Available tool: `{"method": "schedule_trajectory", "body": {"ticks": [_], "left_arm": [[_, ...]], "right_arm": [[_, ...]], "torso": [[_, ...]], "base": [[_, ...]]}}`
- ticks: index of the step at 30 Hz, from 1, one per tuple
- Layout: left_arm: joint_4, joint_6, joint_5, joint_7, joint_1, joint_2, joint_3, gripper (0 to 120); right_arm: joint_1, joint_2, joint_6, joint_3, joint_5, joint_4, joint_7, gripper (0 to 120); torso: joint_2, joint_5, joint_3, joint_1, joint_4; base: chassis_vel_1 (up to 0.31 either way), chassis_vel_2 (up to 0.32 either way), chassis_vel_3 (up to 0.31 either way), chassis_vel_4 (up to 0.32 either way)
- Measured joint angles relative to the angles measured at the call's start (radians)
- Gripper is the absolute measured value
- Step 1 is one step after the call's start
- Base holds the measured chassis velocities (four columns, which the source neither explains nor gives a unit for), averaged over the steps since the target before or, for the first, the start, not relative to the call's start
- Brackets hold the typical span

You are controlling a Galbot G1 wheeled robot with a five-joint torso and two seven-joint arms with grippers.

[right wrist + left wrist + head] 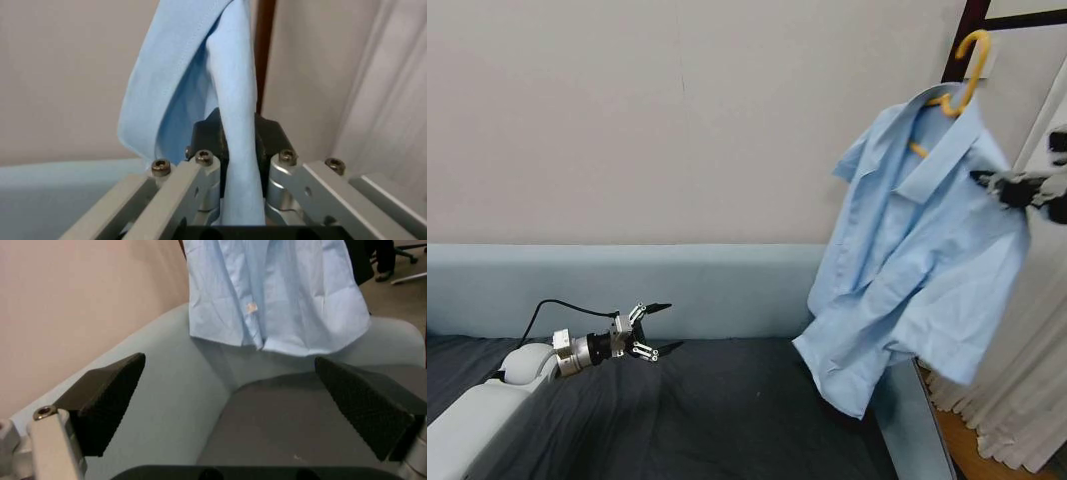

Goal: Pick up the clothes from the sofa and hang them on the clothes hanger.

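A light blue shirt [907,270] hangs on a yellow hanger [962,85] at the upper right, the hook close against the dark rack [973,14]. My right gripper [1002,187] is at the shirt's shoulder, shut on a fold of it. In the right wrist view the blue fabric [233,100] runs down between the closed fingers [270,137]. My left gripper [655,328] hovers low over the sofa seat [717,420] at the left, open and holding nothing. Its two black pads [110,395] stand wide apart, with the shirt's hem [280,295] farther off.
The sofa has a pale blue backrest [727,285] and a dark seat cushion. The shirt's tail hangs free near the sofa's right arm [907,400]. A white curtain [1017,400] hangs at the far right beside the rack. A bare wall stands behind.
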Motion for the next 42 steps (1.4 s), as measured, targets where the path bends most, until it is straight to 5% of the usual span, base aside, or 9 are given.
{"method": "schedule_trajectory", "body": {"ticks": [16,30,35,42], "left_arm": [[0.027,-0.008,0.015,0.001,-0.058,-0.039,0.059,100],[-0.005,-0.006,0.037,-0.010,-0.050,-0.037,0.065,100],[-0.017,0.004,0.041,-0.020,-0.046,-0.038,0.065,100],[-0.003,0.009,0.054,-0.028,-0.039,-0.045,0.062,100]], "right_arm": [[-0.042,-0.096,0.005,0.016,-0.028,-0.233,0.008,7],[-0.149,-0.125,0.022,0.075,-0.082,-0.334,-0.218,7],[-0.355,-0.132,0.075,0.224,-0.153,-0.387,-0.302,7],[-0.851,-0.231,0.091,0.700,-0.210,-0.492,-0.328,7]], "torso": [[0.000,-0.0001,0.000,0.000,-0.0005],[0.000,-0.0002,0.000,0.000,-0.0005],[0.000,-0.0001,0.000,0.000,-0.0002],[0.000,0.0003,0.000,0.000,-0.0004]], "base": [[0.000,0.000,0.000,0.000],[0.000,0.000,0.000,0.000],[0.000,0.000,0.000,0.000],[0.000,0.000,0.000,0.000]]}}
